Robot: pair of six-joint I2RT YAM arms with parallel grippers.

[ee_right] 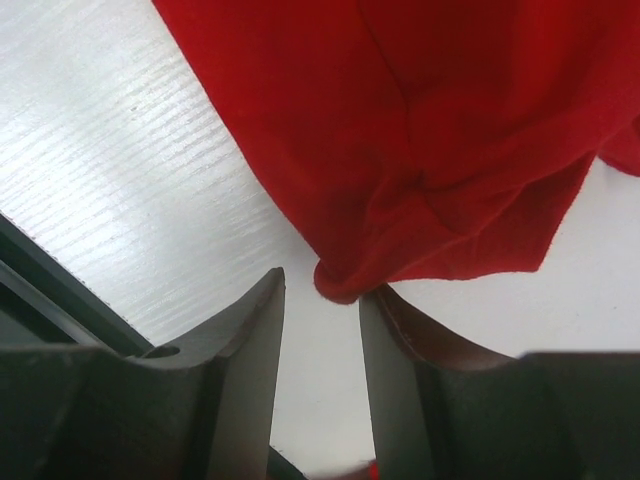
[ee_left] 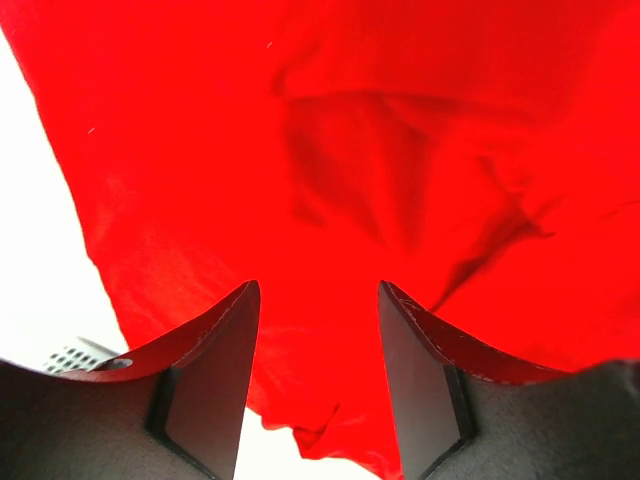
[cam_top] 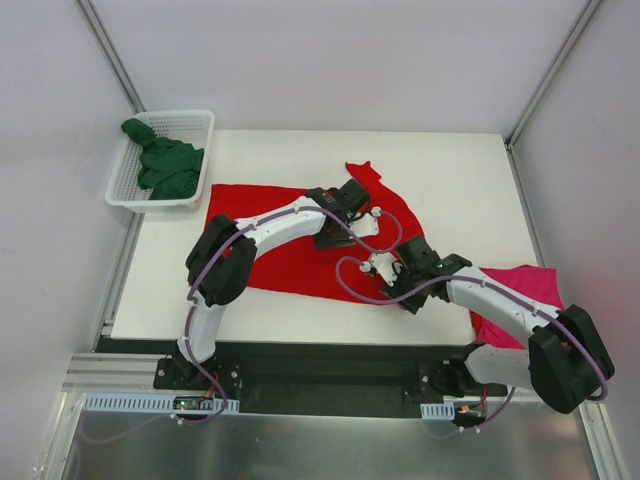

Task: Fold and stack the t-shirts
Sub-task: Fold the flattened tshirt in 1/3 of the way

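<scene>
A bright red t-shirt (cam_top: 300,270) lies spread and rumpled across the middle of the white table (cam_top: 460,180). My left gripper (cam_top: 355,200) hovers over its middle. In the left wrist view that gripper (ee_left: 318,300) is open, and red cloth (ee_left: 330,150) lies below and between the jaws, unclamped. My right gripper (cam_top: 398,272) is at the shirt's near right edge. The right wrist view shows it (ee_right: 322,285) open, with a bunched red corner (ee_right: 345,280) touching the right fingertip (ee_right: 385,305). A magenta-pink t-shirt (cam_top: 525,285) lies at the table's right edge, partly under the right arm. A dark green t-shirt (cam_top: 168,165) sits crumpled in the basket.
A white mesh basket (cam_top: 128,200) stands at the table's far left corner. A dark slot (ee_right: 40,280) marks the table's near edge close to the right gripper. Grey walls and metal frame posts (cam_top: 110,50) surround the table.
</scene>
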